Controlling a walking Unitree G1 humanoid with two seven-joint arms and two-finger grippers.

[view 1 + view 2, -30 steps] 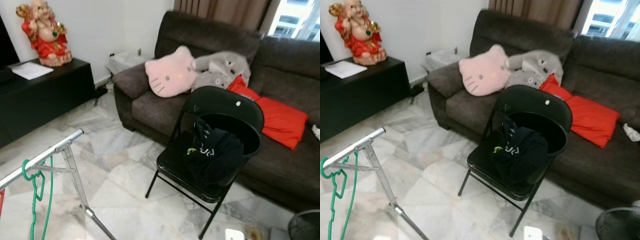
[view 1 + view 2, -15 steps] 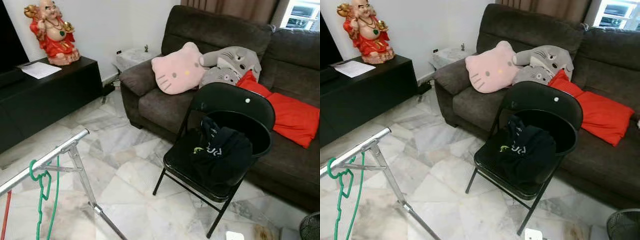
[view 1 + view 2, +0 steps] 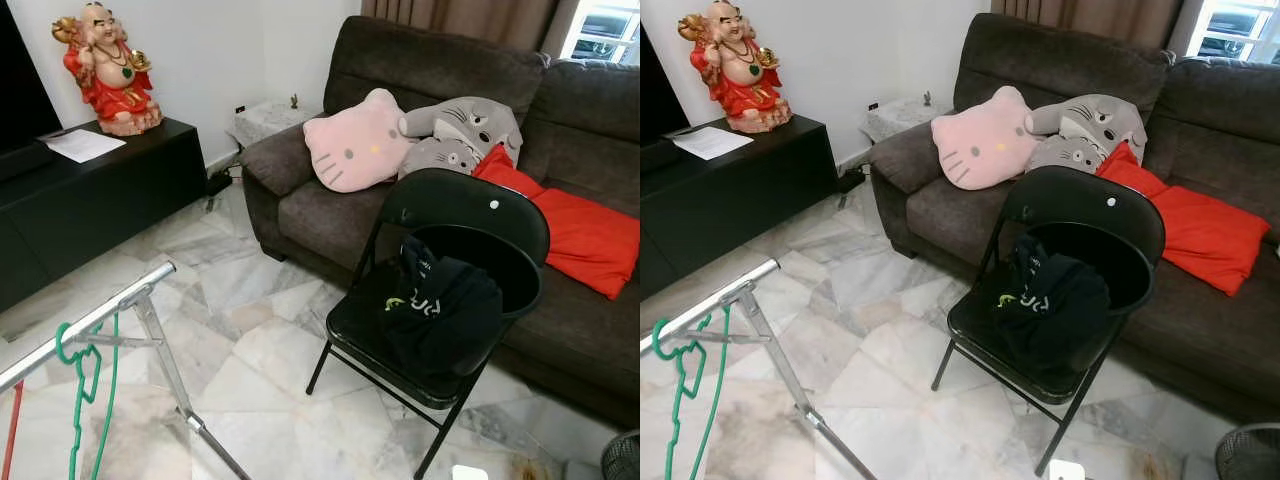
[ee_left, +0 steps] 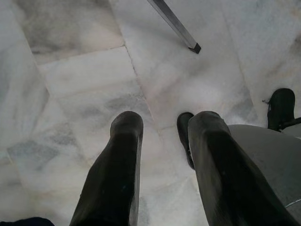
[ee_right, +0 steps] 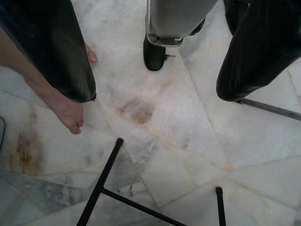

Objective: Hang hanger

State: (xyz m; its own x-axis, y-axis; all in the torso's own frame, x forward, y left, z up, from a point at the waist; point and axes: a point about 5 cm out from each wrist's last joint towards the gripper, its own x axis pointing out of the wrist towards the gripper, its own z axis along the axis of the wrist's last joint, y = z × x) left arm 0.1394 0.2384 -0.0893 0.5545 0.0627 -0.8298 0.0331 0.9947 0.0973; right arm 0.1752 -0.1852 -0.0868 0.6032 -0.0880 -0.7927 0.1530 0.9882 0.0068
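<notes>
the green hanger [image 3: 82, 385] hangs by its hook on the silver rail [image 3: 85, 322] of the drying rack, low at my left side, well apart from the black folding chair [image 3: 440, 300]. it looks like thin wire or slim plastic: 1 hook and a narrow open frame. i judge it light, fairly stiff and somewhat slick; best held at the neck just under the hook. my left gripper [image 4: 160, 127] and right gripper [image 5: 155, 56] both hang over the marble floor [image 5: 178, 141], fingers apart, holding nothing.
</notes>
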